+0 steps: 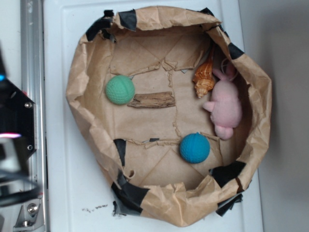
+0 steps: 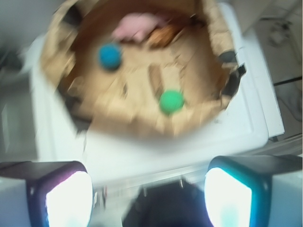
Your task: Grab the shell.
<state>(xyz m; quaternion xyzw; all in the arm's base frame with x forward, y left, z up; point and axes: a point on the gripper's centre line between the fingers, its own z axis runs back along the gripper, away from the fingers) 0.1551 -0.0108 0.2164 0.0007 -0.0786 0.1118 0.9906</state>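
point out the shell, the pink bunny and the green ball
shell [image 1: 204,79], exterior view, on its knobbly wide body
pink bunny [image 1: 225,107], exterior view, on its belly
green ball [image 1: 119,90], exterior view, on its middle

Looks like a robotics lab/test setup: white surface [image 1: 63,183] w/ a makeshift brown-paper bin [image 1: 82,92] patched w/ black tape, metal rail [image 1: 33,58] along the left edge, cables on the floor [image 2: 284,90] at right in wrist view.
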